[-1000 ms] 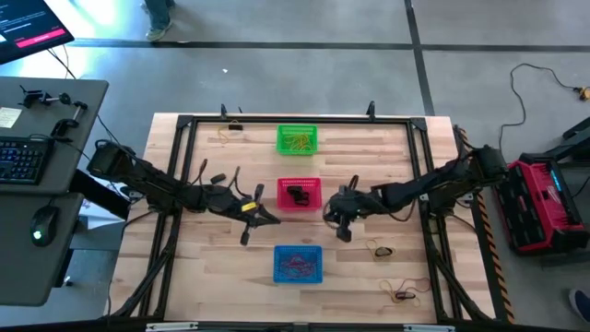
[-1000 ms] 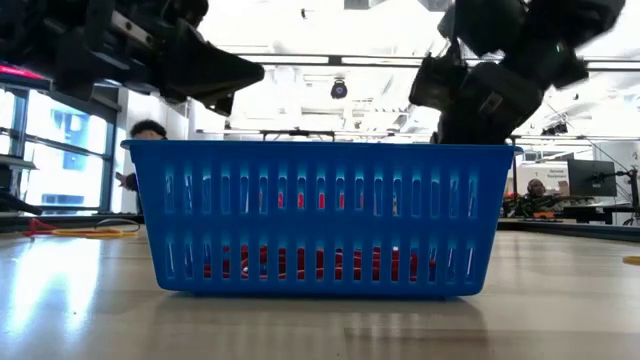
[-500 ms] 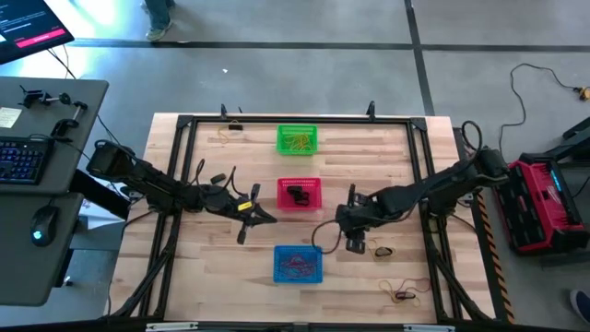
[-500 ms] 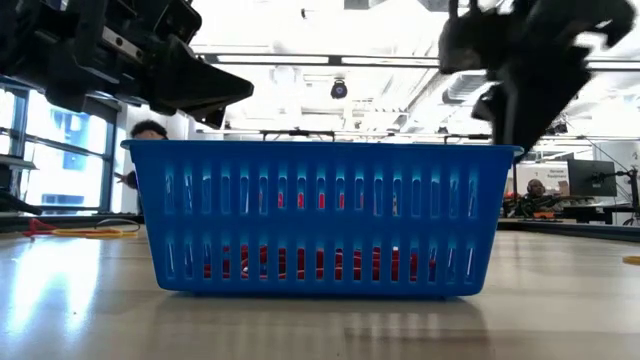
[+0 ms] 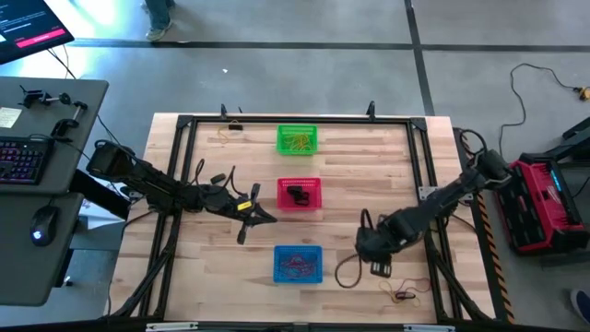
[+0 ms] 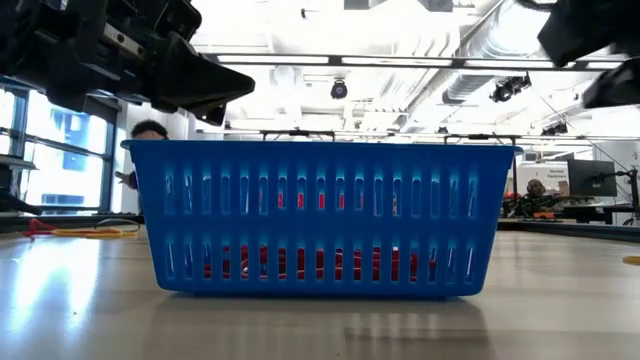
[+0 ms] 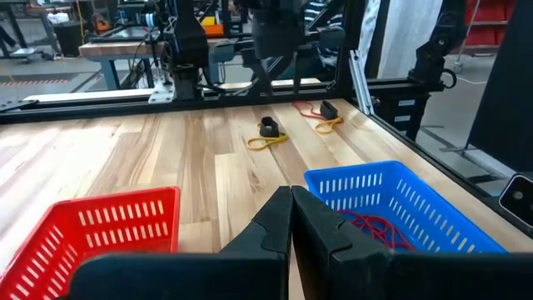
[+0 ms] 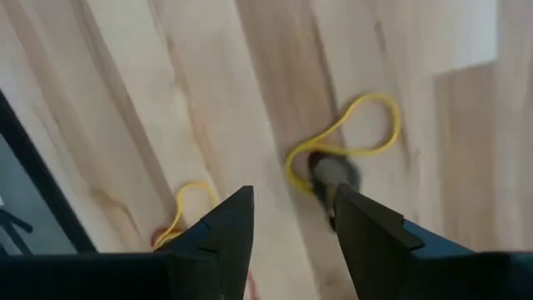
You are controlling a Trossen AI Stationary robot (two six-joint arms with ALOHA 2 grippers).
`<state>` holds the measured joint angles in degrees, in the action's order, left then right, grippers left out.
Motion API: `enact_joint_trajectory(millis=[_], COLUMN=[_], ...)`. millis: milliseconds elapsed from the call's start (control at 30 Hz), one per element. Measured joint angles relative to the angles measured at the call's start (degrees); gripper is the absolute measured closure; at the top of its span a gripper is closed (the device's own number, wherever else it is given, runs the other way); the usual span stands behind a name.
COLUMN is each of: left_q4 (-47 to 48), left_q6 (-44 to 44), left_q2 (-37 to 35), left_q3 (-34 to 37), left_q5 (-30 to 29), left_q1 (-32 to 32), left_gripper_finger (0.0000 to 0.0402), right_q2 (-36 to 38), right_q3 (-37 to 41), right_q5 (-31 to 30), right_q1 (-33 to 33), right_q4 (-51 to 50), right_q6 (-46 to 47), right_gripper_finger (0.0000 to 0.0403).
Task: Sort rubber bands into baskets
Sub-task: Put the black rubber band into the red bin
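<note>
A yellow rubber band [image 8: 346, 142] tangled with a black one lies on the counter [image 5: 369, 166], right of the blue basket [image 5: 298, 264]. The right gripper [image 5: 380, 267] hovers above it, fingers apart, empty. The left gripper [image 5: 267, 218], fingers closed, waits beside the red basket [image 5: 299, 195].

A pale wooden surface [image 5: 212, 267] filled the middle of the overhead frame, edged by a black metal frame [image 5: 300, 119]. At the left edge stood a grey desk [image 5: 37, 231] carrying a keyboard [image 5: 20, 159] with lit keys, a mouse [image 5: 38, 227] glowing green below it, and a yellow note [image 5: 9, 116] above it. A screen [image 5: 28, 26] with red lettering sat in the upper left corner. A red and black case [image 5: 541, 205] lay on the grey floor [image 5: 277, 65] at the right edge, with a thin cable [image 5: 539, 78] looping above it. A person's legs [image 5: 159, 18] showed at the top edge. In the table-level frame, ceiling ducts [image 6: 500, 40] ran at upper right, and a person [image 6: 535, 190] showed at the left, behind the basket.
</note>
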<state>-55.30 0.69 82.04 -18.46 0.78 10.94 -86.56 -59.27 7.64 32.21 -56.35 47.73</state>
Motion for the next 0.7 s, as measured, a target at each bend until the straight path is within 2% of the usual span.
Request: enact_joint_trajectory(millis=[367, 700], left_q4=[-0.2, -0.14], left_q6=[0.48, 1.05], left_q2=[0.02, 0.02], left_q3=[0.0, 0.0], left_q5=[0.0, 0.02], left_q1=[0.0, 0.0], left_gripper_finger=[0.0401, 0.0401], right_q2=[-0.9, -8.57], right_q3=[0.04, 0.09], right_q5=[-3.17, -1.01], right_q1=[3.95, 3.8], right_q4=[-1.76, -1.69], right_q6=[4.95, 2.47], right_gripper_finger=[0.0247, 0.0247])
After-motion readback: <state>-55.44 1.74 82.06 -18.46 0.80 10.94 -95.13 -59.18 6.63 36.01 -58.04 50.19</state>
